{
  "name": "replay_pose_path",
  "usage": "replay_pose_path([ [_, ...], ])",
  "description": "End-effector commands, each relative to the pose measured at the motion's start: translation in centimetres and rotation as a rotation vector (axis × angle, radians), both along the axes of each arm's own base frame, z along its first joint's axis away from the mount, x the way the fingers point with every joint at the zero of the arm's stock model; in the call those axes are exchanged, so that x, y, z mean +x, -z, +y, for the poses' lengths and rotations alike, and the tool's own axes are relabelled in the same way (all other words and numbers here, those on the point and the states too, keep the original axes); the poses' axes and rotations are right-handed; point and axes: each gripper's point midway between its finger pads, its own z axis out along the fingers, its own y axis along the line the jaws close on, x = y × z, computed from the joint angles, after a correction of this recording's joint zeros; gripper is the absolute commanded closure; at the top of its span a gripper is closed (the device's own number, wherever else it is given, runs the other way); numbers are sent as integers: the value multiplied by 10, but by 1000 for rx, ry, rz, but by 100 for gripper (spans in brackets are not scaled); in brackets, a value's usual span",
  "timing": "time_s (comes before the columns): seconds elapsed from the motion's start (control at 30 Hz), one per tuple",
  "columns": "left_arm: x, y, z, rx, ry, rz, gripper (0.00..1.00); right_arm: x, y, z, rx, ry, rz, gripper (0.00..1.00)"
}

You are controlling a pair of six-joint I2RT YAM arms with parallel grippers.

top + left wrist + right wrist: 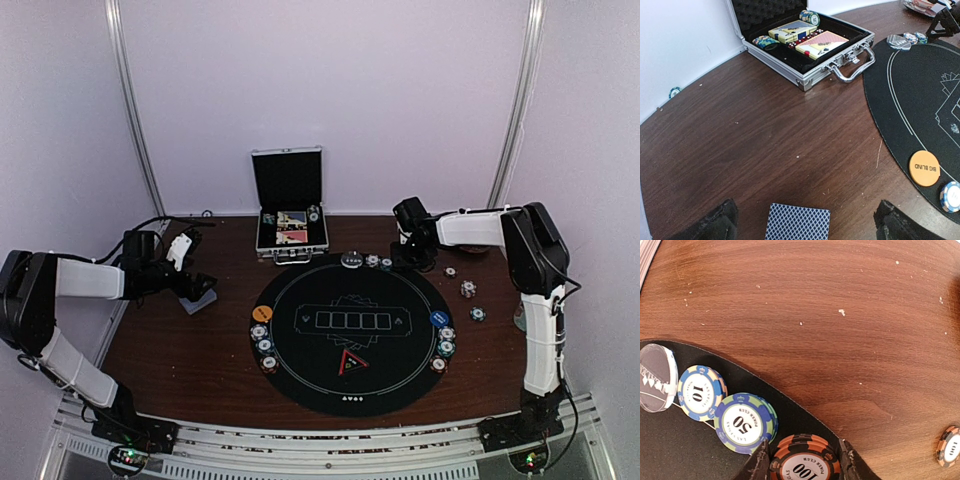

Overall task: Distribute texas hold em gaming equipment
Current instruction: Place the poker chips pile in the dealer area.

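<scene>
A grey-blue-backed deck of cards point(797, 222) lies flat on the wood between my left gripper's point(805, 225) wide-open fingers point(715, 222), apart from both. From above, the left gripper point(190, 283) hovers over that deck point(199, 299), left of the black mat point(300, 370). My right gripper point(804, 467) is shut on an orange-and-black "100" chip stack point(805, 462) at the mat's far rim. Beside it sit a "50" stack point(745, 422), a "10" chip point(700, 392) and a clear disc point(655, 377). From above, the right gripper point(412, 255) is at the mat's upper right edge.
The open silver case point(290, 235) stands behind the mat, with card boxes and chips inside. An orange "BIG BLIND" disc point(924, 168) and a blue disc point(438, 318) lie on the mat, with chip stacks point(265, 346) below each. Loose chips point(468, 289) lie on the wood at right.
</scene>
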Motion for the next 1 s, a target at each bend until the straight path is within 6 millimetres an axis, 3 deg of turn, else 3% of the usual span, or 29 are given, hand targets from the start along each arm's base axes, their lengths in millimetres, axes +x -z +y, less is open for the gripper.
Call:
replay_pose_path([
  [0.0,10,-12,1,-4,-4,-45,2,10,-10,2,22,9,-36,61],
  [0.47,10,-11,1,-4,-5,-42,2,8,-14,0,11,12,-35,49],
  [0.67,10,-11,1,-4,-4,-44,2,6,-34,-1,22,10,-54,46],
  [0.8,10,-11,1,-4,-5,-43,2,-1,-65,-5,38,13,-95,35],
  [0.97,10,-12,0,-6,-2,-44,2,-25,-100,-22,2,48,-153,7],
])
